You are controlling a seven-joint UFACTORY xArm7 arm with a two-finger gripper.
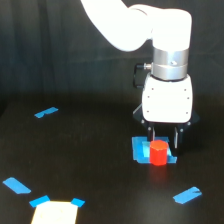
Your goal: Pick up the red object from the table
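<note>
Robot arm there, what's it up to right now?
A white arm hangs over a dark table with its claw just above a red cylinder. The cylinder stands upright on a blue patch, at or just under the fingertips. Whether the fingers touch it can't be told from this view, and it doesn't look lifted. Blue tape bits and a pale patch lie elsewhere on the table.

Dim backdrop, soft blur, arm perhaps overexposed

The arm (pixel 131 22) is fat, round and white, with a shiny silver ring (pixel 170 62). Its end effector (pixel 164 140) has thin black fingers (pixel 176 138).
</note>
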